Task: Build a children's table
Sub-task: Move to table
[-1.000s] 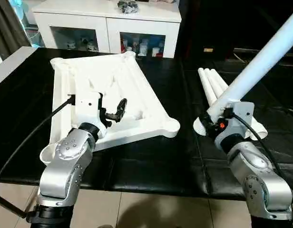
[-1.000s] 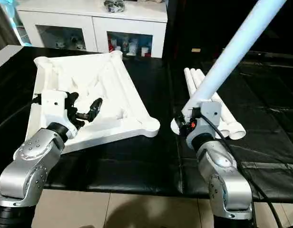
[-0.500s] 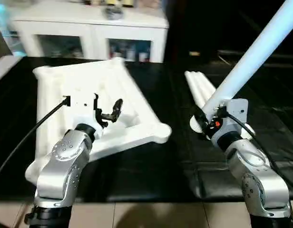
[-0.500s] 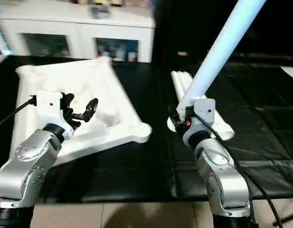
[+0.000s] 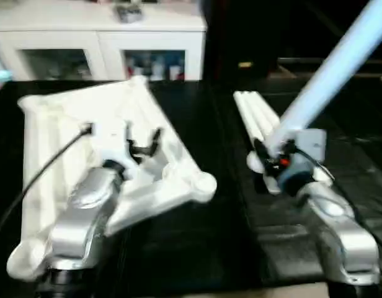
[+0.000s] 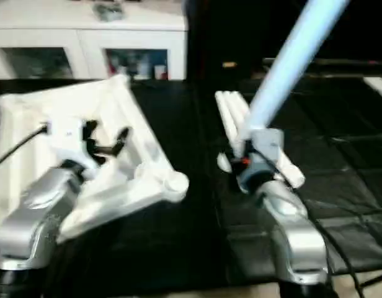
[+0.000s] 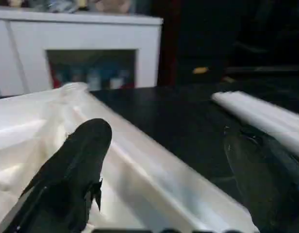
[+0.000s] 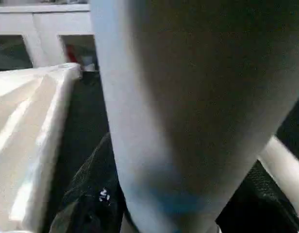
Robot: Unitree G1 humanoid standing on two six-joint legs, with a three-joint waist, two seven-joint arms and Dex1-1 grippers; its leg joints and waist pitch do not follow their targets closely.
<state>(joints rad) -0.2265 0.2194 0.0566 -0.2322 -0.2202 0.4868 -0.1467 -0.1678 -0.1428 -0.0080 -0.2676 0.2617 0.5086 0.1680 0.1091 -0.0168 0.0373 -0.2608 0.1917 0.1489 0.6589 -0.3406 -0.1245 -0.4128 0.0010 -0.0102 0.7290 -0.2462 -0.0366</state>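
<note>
On the black worktop (image 5: 216,248), the white tabletop (image 5: 61,161) is lying underside up at about nine o'clock of the scene, one round corner socket (image 5: 203,184) pointing toward the middle. The left pincer (image 5: 143,140) is hovering over its ribbed underside with fingers spread wide, gripping nothing. At three o'clock, the right pincer (image 5: 273,162) is clamping near the thick end of one white leg (image 5: 340,65), which is slanting up toward one o'clock. The spare legs (image 5: 256,118) are lying side by side just behind it.

The leg is looking like a hollow plastic tube: light, stiff, smooth and probably slippery, so a hold close to the thick end, as here, is likely giving the best control for steering it into a socket. The tabletop is seeming light but broad; it may be sliding under a push, so bracing a rim or rib near the socket would suit.
</note>
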